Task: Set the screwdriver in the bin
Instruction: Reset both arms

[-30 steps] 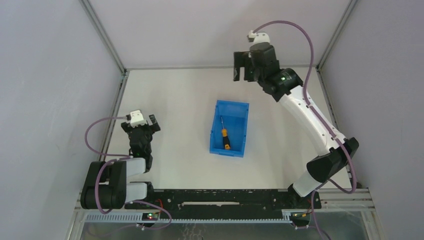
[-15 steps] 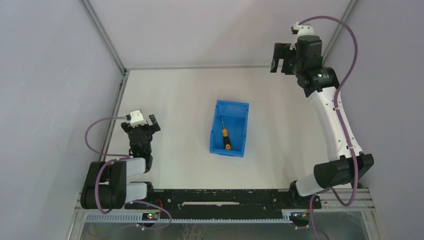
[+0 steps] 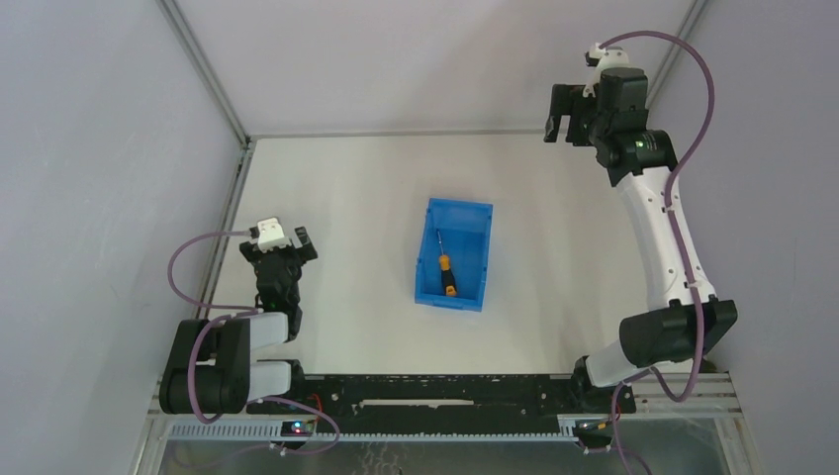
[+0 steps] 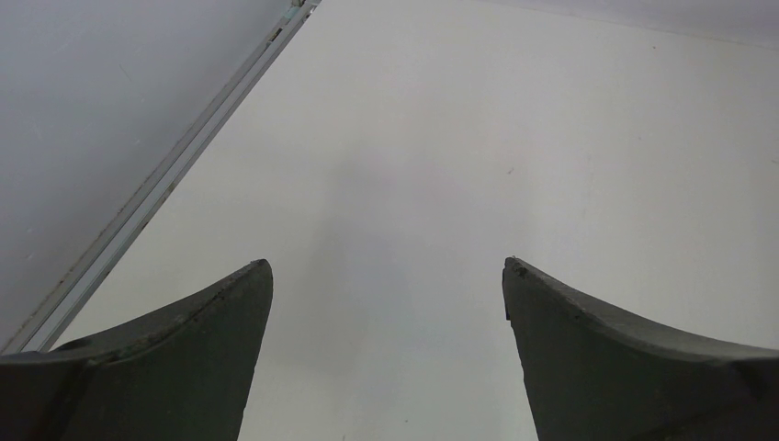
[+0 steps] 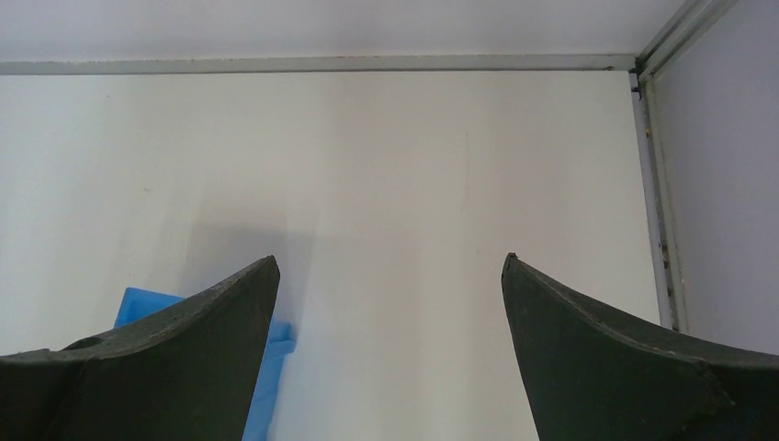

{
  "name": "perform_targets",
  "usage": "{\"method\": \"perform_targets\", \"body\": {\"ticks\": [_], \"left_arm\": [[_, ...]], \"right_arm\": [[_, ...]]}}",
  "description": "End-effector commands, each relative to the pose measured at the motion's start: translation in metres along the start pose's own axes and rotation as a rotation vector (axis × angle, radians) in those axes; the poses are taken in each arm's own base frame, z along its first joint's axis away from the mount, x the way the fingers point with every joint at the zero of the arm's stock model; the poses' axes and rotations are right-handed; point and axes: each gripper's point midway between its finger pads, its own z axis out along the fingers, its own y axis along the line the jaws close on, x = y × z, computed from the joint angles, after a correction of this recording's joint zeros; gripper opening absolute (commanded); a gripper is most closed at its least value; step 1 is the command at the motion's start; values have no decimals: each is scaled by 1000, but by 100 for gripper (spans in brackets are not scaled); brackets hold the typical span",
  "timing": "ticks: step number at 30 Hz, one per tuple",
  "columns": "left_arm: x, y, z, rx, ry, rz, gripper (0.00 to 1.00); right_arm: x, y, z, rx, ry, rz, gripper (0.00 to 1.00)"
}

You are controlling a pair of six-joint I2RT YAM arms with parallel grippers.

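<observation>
The blue bin [image 3: 478, 220] stands at the middle of the table. The screwdriver [image 3: 445, 267], with an orange-yellow and black handle, lies inside it, shaft pointing to the far end. My right gripper [image 3: 564, 111] is open and empty, raised high near the back right corner, far from the bin. A corner of the bin [image 5: 266, 367] shows beside its left finger in the right wrist view. My left gripper [image 3: 287, 247] is open and empty, low at the left side, over bare table [image 4: 386, 184].
Grey walls enclose the table, with metal frame rails along the left edge [image 3: 230, 213], the back edge [image 3: 425, 133] and the right edge [image 5: 657, 202]. The black arm base rail [image 3: 435, 391] runs along the near edge.
My right arm has swung from above the bin's far end to the back right corner and risen, most of it in the first half second. The left arm, bin and screwdriver have not moved.
</observation>
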Motion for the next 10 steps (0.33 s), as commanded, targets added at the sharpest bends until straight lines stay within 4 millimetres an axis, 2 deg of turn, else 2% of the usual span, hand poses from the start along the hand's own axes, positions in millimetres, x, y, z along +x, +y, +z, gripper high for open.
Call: {"method": "perform_targets", "body": {"ticks": [1,10], "left_arm": [[-27,-2,8,-9,-77,1,100],[-28,-2,8,-9,-79,1,100]], "right_arm": [[-19,-4,-1,-1,-48,-12,100],[-15,-10,5,16,-38,-8,100]]}}
